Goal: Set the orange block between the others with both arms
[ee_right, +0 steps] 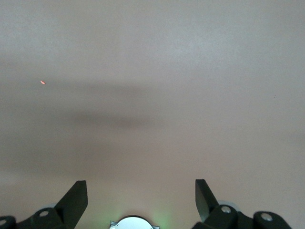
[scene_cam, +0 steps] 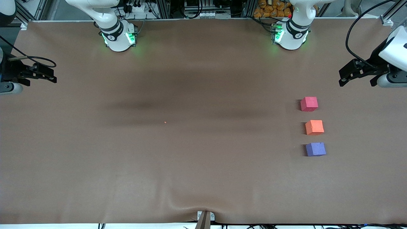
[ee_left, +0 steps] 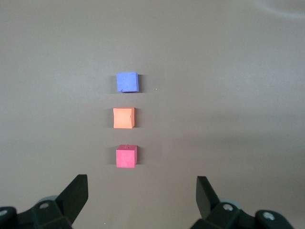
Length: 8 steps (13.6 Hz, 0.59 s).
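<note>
Brown table (scene_cam: 190, 165): orange block (scene_cam: 314, 127) sits between the pinkish-red cube (scene_cam: 309, 104) and purple-blue cube (scene_cam: 315, 149). Left gripper (scene_cam: 341, 76) hovers nearest, jaws apart, empty. Right gripper (scene_cam: 52, 76) waits well apart, likewise spread.

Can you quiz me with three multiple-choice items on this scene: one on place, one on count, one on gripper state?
1. The orange block sits:
A. between the pinkish-red cube and the purple-blue cube
B. on top of the purple-blue cube
C. in a gripper

2. Cubes on the table:
A. two
B. three
C. five

3. The left gripper and the right gripper are:
A. both shut on cubes
B. both open, holding nothing
C. one open, one shut

Answers:
1. A, the three form one row with gaps.
2. B, three show.
3. B, the fingers stand apart in both wrist views.
</note>
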Tool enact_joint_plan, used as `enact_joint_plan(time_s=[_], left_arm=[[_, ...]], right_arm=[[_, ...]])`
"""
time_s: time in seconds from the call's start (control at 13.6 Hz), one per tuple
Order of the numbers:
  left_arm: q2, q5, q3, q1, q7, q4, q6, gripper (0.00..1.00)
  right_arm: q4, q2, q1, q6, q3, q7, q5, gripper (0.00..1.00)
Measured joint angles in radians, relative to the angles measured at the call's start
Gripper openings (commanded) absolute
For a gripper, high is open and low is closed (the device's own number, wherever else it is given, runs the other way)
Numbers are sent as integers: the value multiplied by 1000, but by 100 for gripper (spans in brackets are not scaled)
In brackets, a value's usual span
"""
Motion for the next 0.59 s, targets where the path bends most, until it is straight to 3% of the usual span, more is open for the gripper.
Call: enact_joint_plan(time_s=[0.29,0.59], left_arm=[[-20,0,32,-16,0,4,-11,100],[-37,-15,206,-152,0,4,-48,100]], right_arm=[[0,0,2,0,1,0,0,100],[0,0,3,0,1,0,-2,100]])
